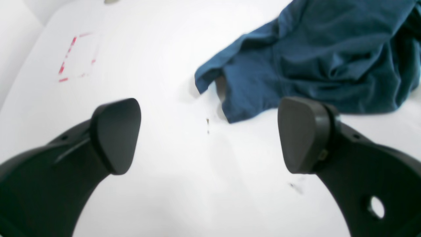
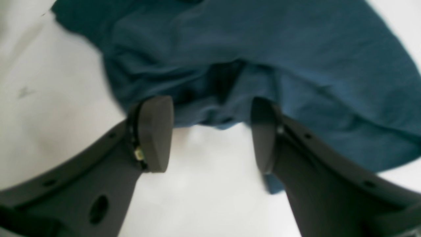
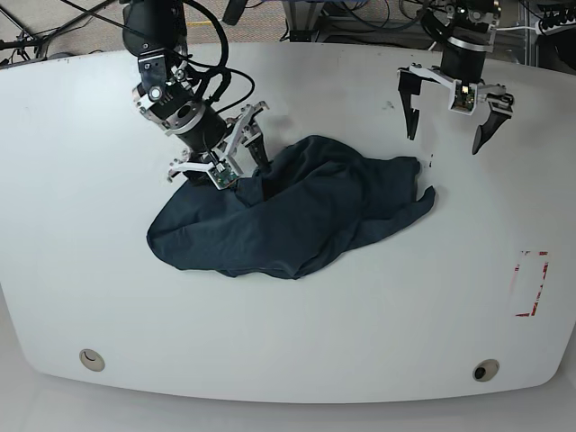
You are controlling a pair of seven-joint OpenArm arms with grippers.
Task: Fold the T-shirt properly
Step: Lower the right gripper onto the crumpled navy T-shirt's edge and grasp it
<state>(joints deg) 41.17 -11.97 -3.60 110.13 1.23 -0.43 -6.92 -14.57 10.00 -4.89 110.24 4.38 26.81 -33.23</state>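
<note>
The dark navy T-shirt (image 3: 288, 216) lies crumpled in a heap on the white table (image 3: 90, 270), near its middle. My right gripper (image 3: 236, 171) hovers well above the heap's upper-left edge. In the right wrist view the right gripper (image 2: 210, 131) is open, its two pads above a rumpled edge of the T-shirt (image 2: 250, 49), with no cloth pinched. My left gripper (image 3: 445, 139) stands wide open over bare table at the far right. In the left wrist view the left gripper (image 1: 209, 135) holds nothing, and a loose corner of the T-shirt (image 1: 312, 56) lies just beyond its right pad.
A red dashed rectangle (image 3: 531, 283) is marked on the table at the right, also seen as the red rectangle (image 1: 77, 57) in the left wrist view. Two round fittings (image 3: 486, 371) sit near the front edge. Cables run along the far edge.
</note>
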